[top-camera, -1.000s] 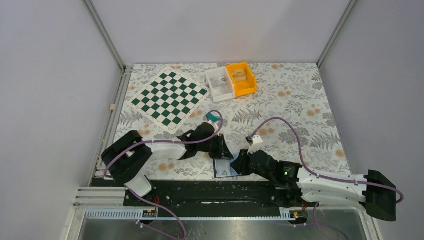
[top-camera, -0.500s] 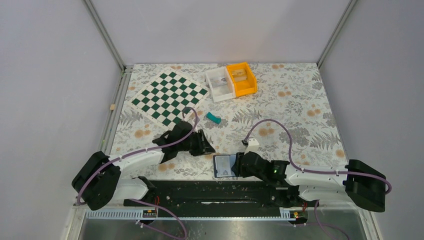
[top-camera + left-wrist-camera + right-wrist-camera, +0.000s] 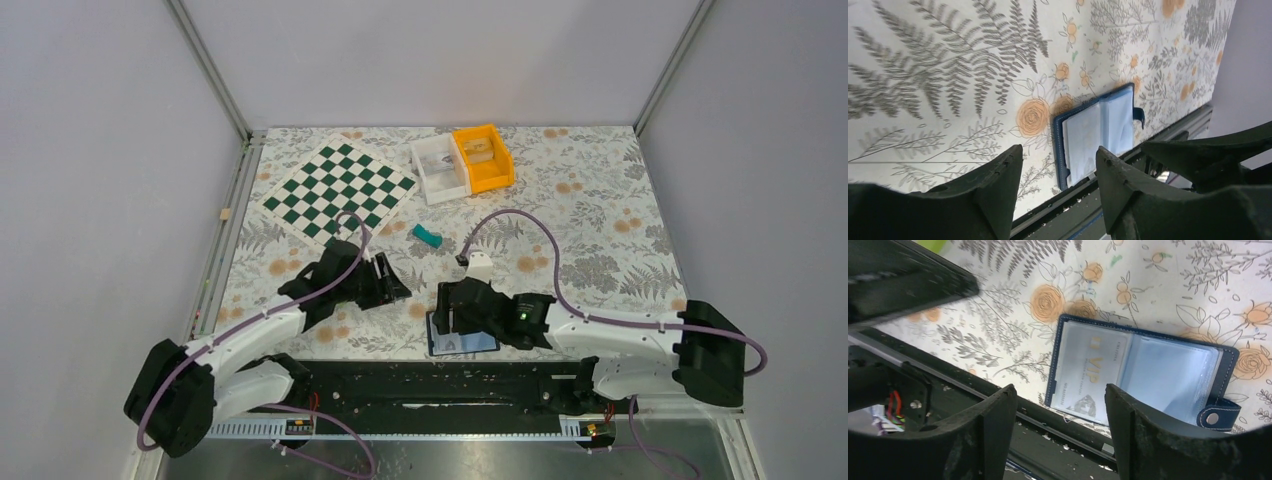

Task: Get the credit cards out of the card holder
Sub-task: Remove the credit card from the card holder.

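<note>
The right gripper (image 3: 1060, 390) is spread wide and holds nothing. It hangs over the open wallet (image 3: 1143, 372), and does not touch it. The left gripper (image 3: 1059, 152) is also spread and empty, near the wallet but apart from it. The wallet lies flat at the near edge of the table (image 3: 600, 220), just beside the black rail (image 3: 420, 385). The cards (image 3: 1095, 370) sit inside it (one whitish, one pale blue, a panel each). A teal block (image 3: 428, 236), a chessboard (image 3: 338, 196) and two bins (image 3: 438, 170) lie farther back, well apart.
</note>
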`<state>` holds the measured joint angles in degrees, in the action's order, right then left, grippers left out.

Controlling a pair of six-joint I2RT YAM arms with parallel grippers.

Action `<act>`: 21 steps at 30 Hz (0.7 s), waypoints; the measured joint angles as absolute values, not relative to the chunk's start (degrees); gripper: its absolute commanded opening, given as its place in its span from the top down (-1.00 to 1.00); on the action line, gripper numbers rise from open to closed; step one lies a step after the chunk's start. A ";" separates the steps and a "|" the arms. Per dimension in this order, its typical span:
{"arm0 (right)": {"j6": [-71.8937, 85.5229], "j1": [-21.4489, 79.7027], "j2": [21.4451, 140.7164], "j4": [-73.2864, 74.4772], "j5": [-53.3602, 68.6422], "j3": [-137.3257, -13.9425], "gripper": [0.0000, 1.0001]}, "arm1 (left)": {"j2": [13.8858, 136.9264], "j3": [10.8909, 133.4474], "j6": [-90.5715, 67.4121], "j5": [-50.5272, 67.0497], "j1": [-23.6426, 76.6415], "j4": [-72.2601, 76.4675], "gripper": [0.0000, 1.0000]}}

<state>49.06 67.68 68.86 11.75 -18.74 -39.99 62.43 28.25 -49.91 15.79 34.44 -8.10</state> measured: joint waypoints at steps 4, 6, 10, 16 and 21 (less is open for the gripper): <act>50.17 68.75 74.11 14.66 -19.09 -42.44 -0.47 | 57.12 28.29 -48.29 11.88 33.52 -11.86 -0.17; 50.72 69.30 76.90 16.27 -19.09 -43.55 -0.49 | 54.19 28.27 -47.57 10.00 33.21 -13.34 -0.18; 51.42 70.24 82.04 19.86 -19.18 -47.03 -0.50 | 50.52 28.12 -46.50 7.77 32.84 -14.87 -0.18; 51.46 70.87 89.25 23.14 -19.46 -52.84 -0.54 | 49.47 27.18 -45.78 6.81 32.49 -16.58 -0.18; 51.48 70.89 93.91 26.63 -20.18 -55.53 -0.45 | 49.45 25.82 -45.65 6.83 32.49 -16.69 -0.18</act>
<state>51.48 70.89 93.91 26.63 -20.18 -55.53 49.45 25.82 -45.65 6.83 32.49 -16.69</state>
